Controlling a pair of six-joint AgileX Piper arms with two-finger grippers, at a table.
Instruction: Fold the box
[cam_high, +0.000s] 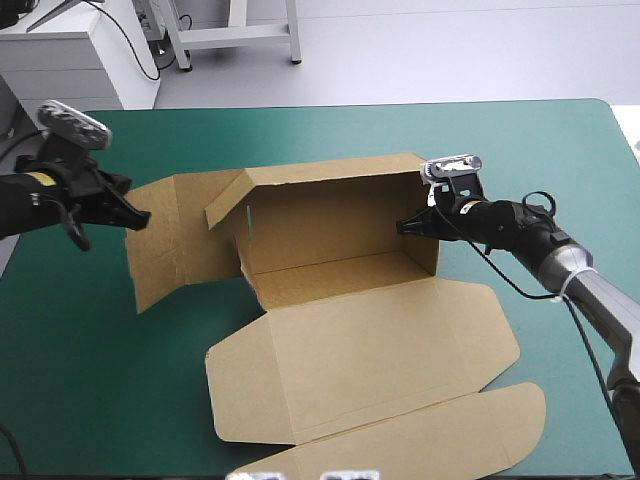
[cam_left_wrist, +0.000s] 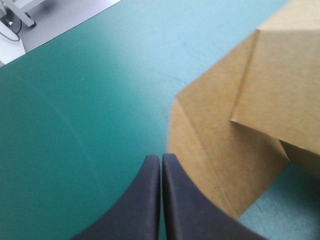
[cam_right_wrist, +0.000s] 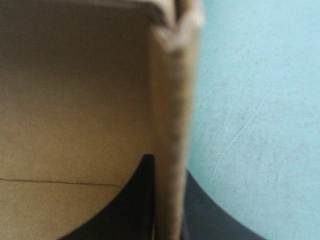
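Box (cam_high: 350, 330) of brown board sits near the middle of the teal-green worktop (cam_high: 90, 380). Its back and right walls are raised, a left flap is spread outward, and the lid lies flat toward the near edge. The right pincer (cam_high: 408, 226) is clamped on the right wall, one black finger inside the box and one outside. The left pincer (cam_left_wrist: 161, 157) is clenched on nothing, its tips just beside the outer edge of the left flap.
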